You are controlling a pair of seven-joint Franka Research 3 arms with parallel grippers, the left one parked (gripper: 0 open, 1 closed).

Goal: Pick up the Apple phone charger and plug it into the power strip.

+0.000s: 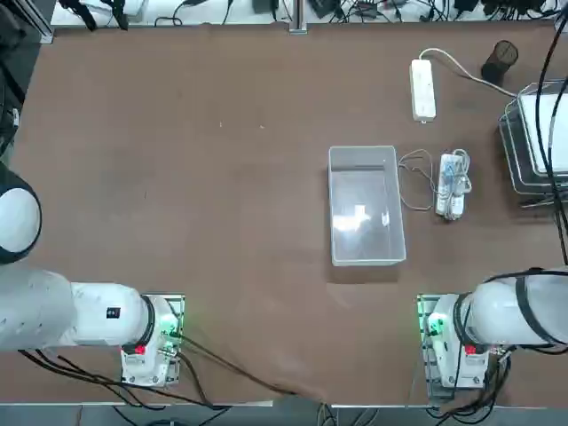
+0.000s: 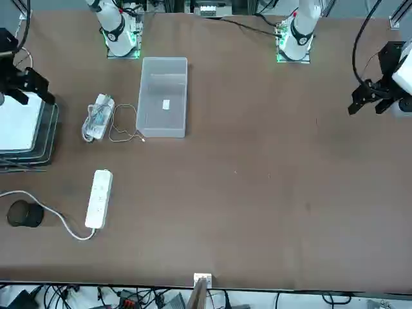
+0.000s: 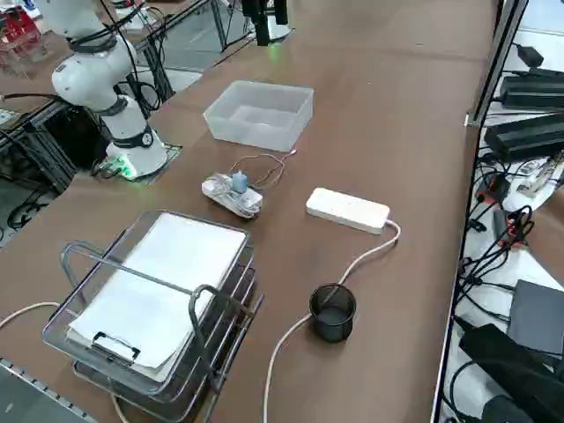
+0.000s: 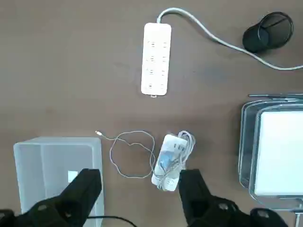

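Right end effector [image 4: 137, 189] wide open, empty, above table

The right arm [image 1: 510, 321] has rounded white shells with black bands at the joints, a green-lit base on a metal plate and a red mark beside black cables. Its right gripper [image 4: 137, 194] shows two blocky matte-black fingers [image 4: 85, 189] set wide apart

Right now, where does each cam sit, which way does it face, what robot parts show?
Top: overhead, looking down; both arm bases at near edge.
Front: across the table, facing the robot; bases at far edge.
Right side: raised, diagonal; right arm's base.
Wrist: looks down past the open right gripper.
All four share the power strip and charger.
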